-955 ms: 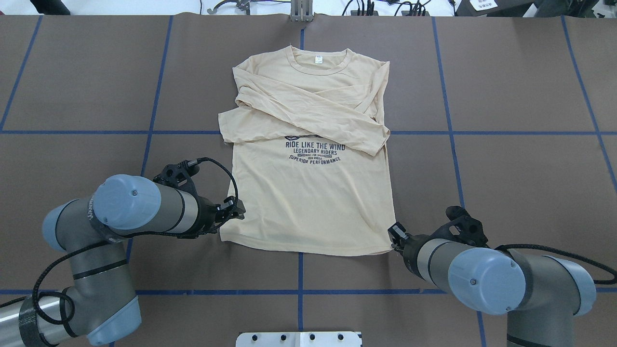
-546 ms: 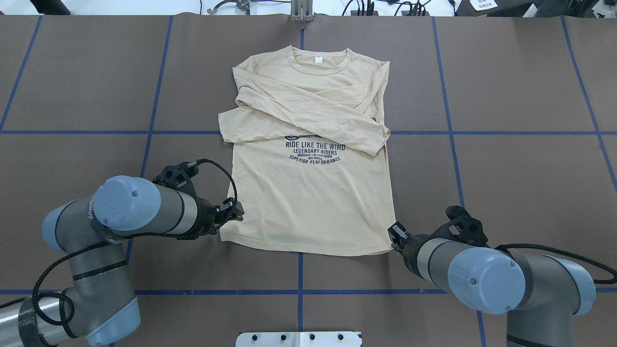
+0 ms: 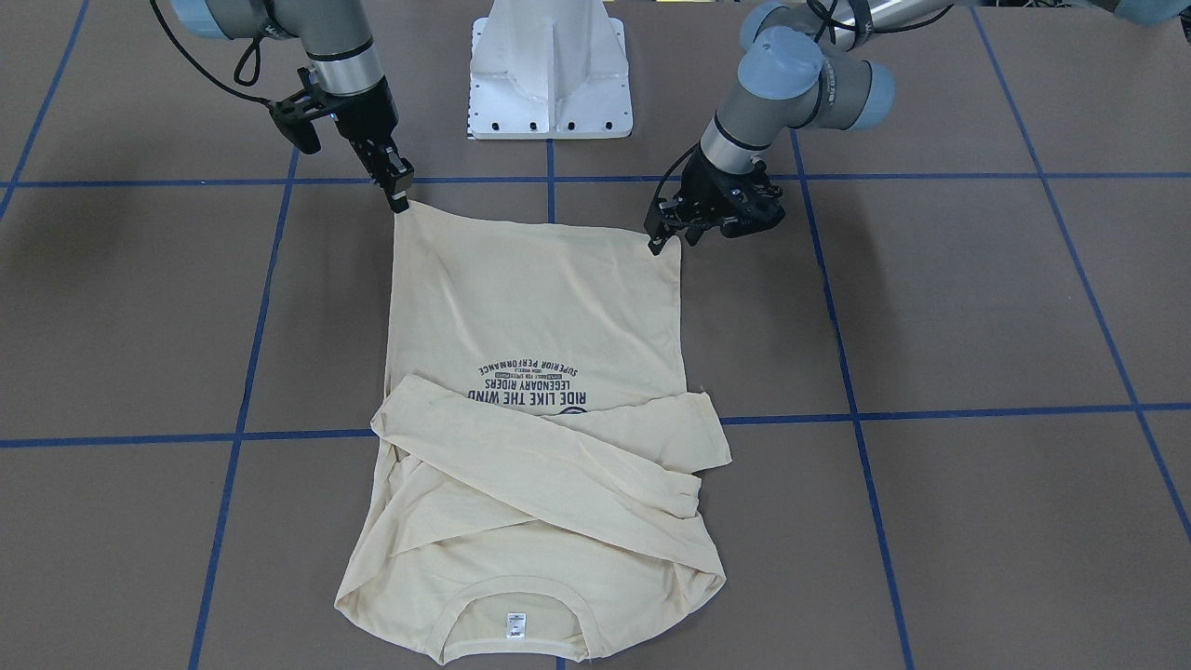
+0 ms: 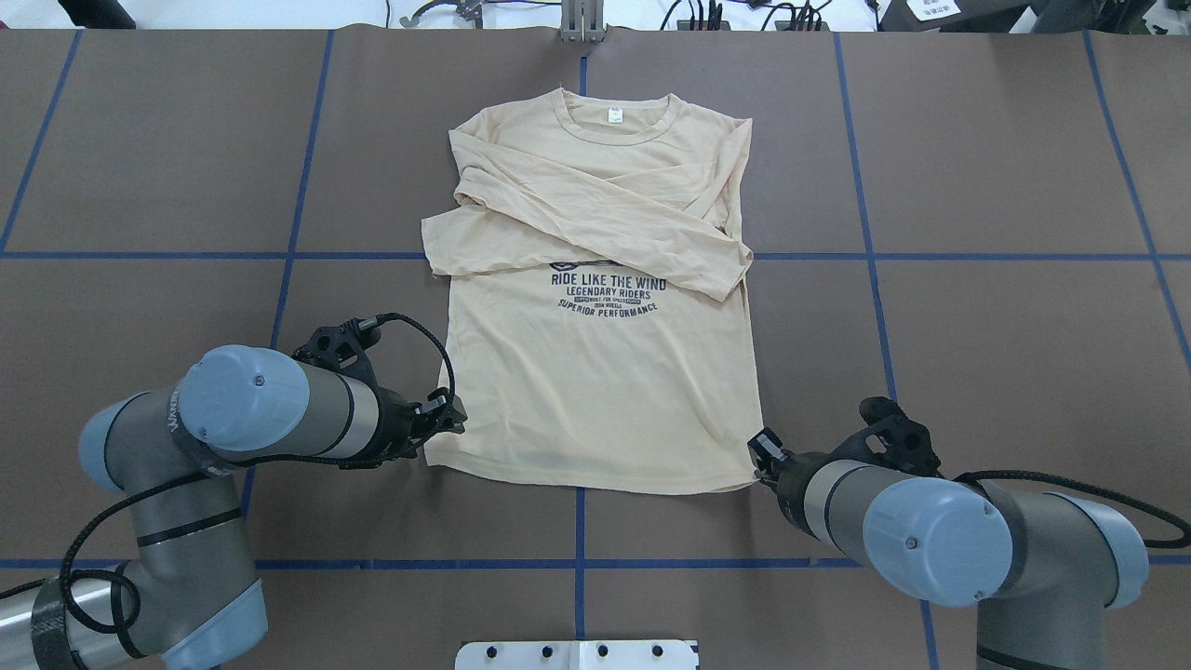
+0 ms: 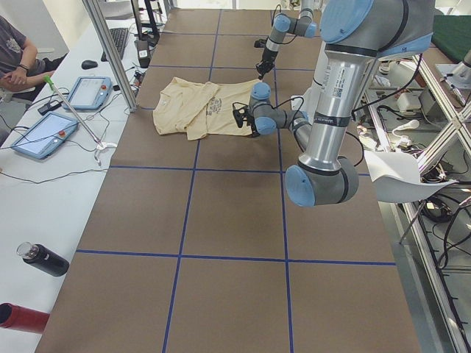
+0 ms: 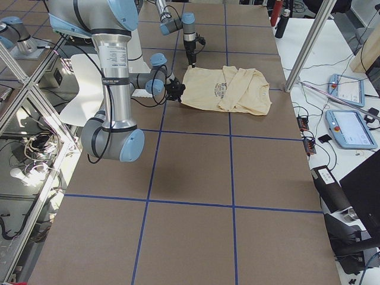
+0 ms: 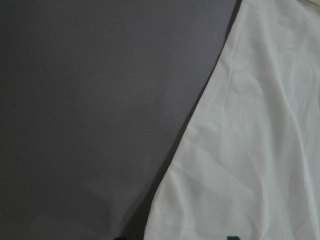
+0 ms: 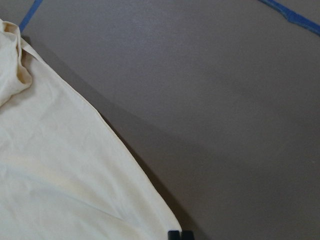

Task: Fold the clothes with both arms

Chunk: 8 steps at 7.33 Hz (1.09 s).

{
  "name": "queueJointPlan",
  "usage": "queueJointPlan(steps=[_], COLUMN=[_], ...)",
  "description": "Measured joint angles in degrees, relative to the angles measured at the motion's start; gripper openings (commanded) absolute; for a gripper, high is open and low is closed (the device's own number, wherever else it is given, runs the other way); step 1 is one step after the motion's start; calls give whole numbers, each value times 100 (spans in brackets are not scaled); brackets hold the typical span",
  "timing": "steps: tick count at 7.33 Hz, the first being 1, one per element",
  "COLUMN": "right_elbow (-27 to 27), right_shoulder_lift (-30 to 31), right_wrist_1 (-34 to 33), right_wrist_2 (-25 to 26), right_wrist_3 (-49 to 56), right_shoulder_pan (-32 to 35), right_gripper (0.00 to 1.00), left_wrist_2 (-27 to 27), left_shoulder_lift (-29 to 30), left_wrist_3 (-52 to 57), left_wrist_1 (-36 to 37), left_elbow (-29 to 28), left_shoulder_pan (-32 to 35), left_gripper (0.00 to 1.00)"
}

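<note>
The pale yellow T-shirt [image 4: 595, 391] is lying flat and front up on the brown table [image 4: 977, 167], with the collar turned away from the robot and the hem nearest to it. Both sleeves [image 4: 595, 214] are being kept crossed over the chest, one laid on the other, so the top of the navy print [image 4: 608, 293] is being covered. The small white neck label [image 4: 614, 115] is being left in plain sight inside the collar.

The left gripper [image 4: 450, 418] is being held low at the hem corner on the robot's left. In the left wrist view its fingertips [image 7: 231, 237] are being shown spread wide, with fabric and bare table between them — nothing is being pinched.

The right gripper [image 4: 761, 453] is being held at the opposite hem corner. In the right wrist view its fingertips [image 8: 174, 235] are being pressed together right at the tip of that corner. From the front the cloth there is being drawn up into a small point at the gripper — the corner is being pinched.

The table is being divided by blue tape lines [image 4: 579, 526], and the hem is lying just beyond one of them, in front of the white pedestal base [image 3: 551, 70].
</note>
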<state>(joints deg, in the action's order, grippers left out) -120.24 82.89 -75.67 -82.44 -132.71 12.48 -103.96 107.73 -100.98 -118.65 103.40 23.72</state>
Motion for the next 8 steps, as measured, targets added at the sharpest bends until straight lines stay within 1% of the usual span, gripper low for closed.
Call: queueJointPlan(steps=[1,2,3,4,5,8], right_elbow=[0,0,1,1,0,-10], right_shoulder_lift=[0,1,2,2,1,0], right_wrist_1=[0,0,0,0,0,0], right_wrist_2=[0,0,0,0,0,0], right_wrist_3=[0,0,0,2,5,6], right_shoulder_pan=[0,0,0,2,5,22], right_gripper=[0,0,0,0,0,0], left_wrist_2=[-6,-8,-8,-4,-2,-11], left_shoulder_lift=[-3,-5,-5,-2,-1,-15], left_wrist_3=[-50,-116,-188,-286,-363,-404], left_wrist_1=[0,0,0,0,0,144], left_elbow=[-5,-9,-10,-8,-3,120], left_shoulder_pan=[-15,-43,-70,-94,-115,-119], left_gripper=[61,50,36,9,0,0])
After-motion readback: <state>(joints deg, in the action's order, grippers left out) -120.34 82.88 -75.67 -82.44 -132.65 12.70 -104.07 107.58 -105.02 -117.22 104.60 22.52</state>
